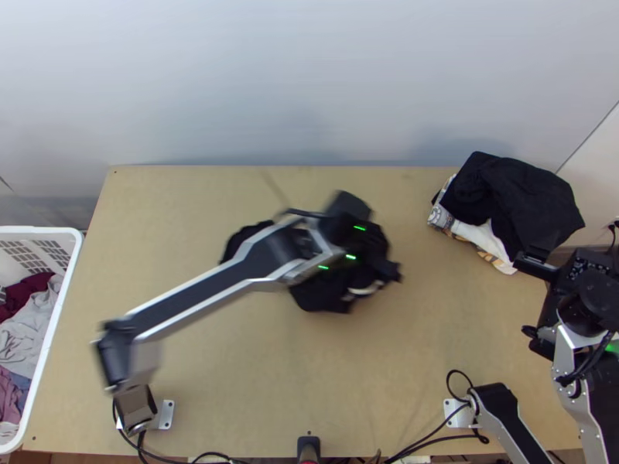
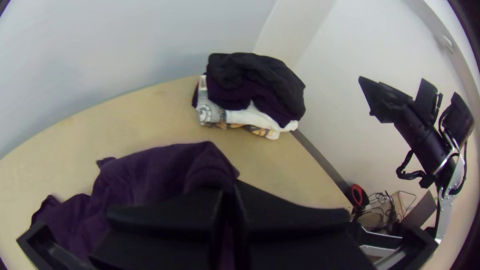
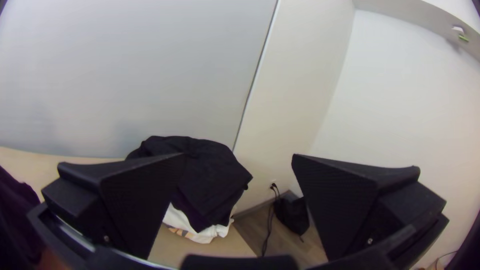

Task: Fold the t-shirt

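Black in the top view, the t-shirt (image 1: 323, 298) lies bunched mid-worktop (image 1: 441, 332) beneath the left end effector (image 1: 385, 267), between the white laundry basket (image 1: 54, 332) and the clothes pile (image 1: 522, 197), with the right end effector (image 1: 523, 298) just beside that pile. The left wrist view renders the t-shirt purple and rumpled beneath its own end effector, which is clenched, though I cannot tell whether fabric is pinched in it. In the right wrist view, that end effector is released, its fingers (image 3: 340, 200) wide apart.
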Robot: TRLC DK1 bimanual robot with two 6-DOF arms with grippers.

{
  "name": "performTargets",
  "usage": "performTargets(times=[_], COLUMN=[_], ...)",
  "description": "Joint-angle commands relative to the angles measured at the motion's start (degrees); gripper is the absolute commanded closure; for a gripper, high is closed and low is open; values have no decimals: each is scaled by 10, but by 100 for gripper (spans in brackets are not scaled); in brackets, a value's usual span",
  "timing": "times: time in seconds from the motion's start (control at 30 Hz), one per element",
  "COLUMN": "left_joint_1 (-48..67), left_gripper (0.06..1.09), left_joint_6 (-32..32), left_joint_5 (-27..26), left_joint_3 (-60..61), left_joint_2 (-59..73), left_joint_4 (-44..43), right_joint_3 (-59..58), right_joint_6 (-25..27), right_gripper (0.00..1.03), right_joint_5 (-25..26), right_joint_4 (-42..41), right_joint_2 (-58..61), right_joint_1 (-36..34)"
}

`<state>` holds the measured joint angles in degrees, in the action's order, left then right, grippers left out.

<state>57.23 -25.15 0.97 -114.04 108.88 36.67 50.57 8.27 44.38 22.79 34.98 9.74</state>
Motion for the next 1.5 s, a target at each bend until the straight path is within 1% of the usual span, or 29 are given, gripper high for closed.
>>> performTargets(times=[0.0,0.03,0.07,0.1,0.13,0.17,0.3,0.4,0.53,0.63,0.73,0.8,0.87,0.97,1.0,1.1,1.17,1.23,1.3,1.47], left_joint_1=[66,70,72,73,72,69,37,6,-35,-65,-92,-105,-116,-136,-142,-164,-181,-207,-225,-272], left_gripper=[80,60,50,36,17,10,10,10,10,10,10,10,10,11,11,11,11,11,11,11], left_joint_6=[-18,-18,-18,-18,-18,-18,-21,-29,-25,-10,2,4,8,8,8,19,24,31,39,49], left_joint_5=[14,17,25,31,32,32,31,31,31,32,32,32,32,34,35,62,76,77,78,84], left_joint_3=[-174,-181,-182,-182,-182,-182,-165,-149,-97,-44,50,115,183,283,312,385,425,453,467,489], left_joint_2=[175,181,181,179,174,168,124,85,29,-10,-75,-117,-157,-211,-224,-249,-258,-262,-257,-220], left_joint_4=[-5,-15,-22,-25,-20,-12,39,97,173,226,220,206,190,161,156,133,113,94,83,46], right_joint_3=[-36,-40,-43,-47,-51,-53,-57,-46,-13,16,30,34,35,33,35,41,45,46,46,49], right_joint_6=[-10,-17,-22,-31,-39,-48,-82,-102,-112,-142,-180,-196,-203,-204,-204,-204,-206,-213,-223,-224], right_gripper=[4,4,4,4,4,4,4,5,5,5,5,5,5,6,7,7,7,4,4,5], right_joint_5=[-1,-1,-1,-2,-3,-5,-28,-50,-70,-98,-126,-142,-151,-156,-157,-165,-167,-167,-166,-166], right_joint_4=[11,20,26,31,31,31,31,38,53,89,127,147,166,170,170,167,168,168,165,158], right_joint_2=[-28,-30,-31,-31,-31,-31,-17,9,43,65,78,83,88,94,99,117,127,131,131,137], right_joint_1=[-46,-47,-46,-45,-41,-36,-26,-15,29,69,102,130,162,202,210,217,223,226,227,228])
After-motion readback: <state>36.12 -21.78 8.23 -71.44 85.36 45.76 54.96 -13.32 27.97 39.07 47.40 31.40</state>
